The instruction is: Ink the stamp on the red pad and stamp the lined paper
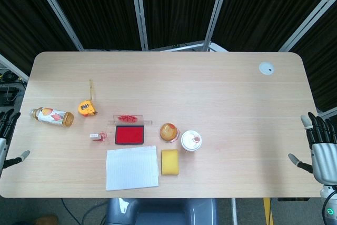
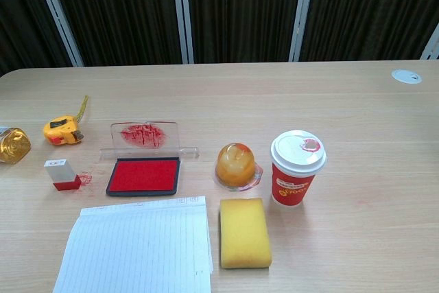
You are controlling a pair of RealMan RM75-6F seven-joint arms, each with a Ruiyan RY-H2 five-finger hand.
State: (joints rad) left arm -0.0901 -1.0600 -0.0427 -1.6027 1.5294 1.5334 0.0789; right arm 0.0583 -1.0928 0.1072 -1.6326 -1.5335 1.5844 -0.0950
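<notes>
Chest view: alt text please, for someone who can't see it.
An open red ink pad sits on a wooden table, a small stamp to its left and lined paper in front. A yellow sponge, paper cup and tape measure lie nearby; no hands show.

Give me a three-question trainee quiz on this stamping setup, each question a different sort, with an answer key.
1. True or false: the small white stamp with a red base stands left of the open red ink pad.
2. Multiple choice: what lies right of the white lined paper? A) yellow tape measure B) yellow rectangular sponge C) red paper cup with white lid
3. Fill in: the left robot hand and right robot hand hold ____.

Key: 1 true; 2 B; 3 nothing, both sit open at the table's edges.
</notes>
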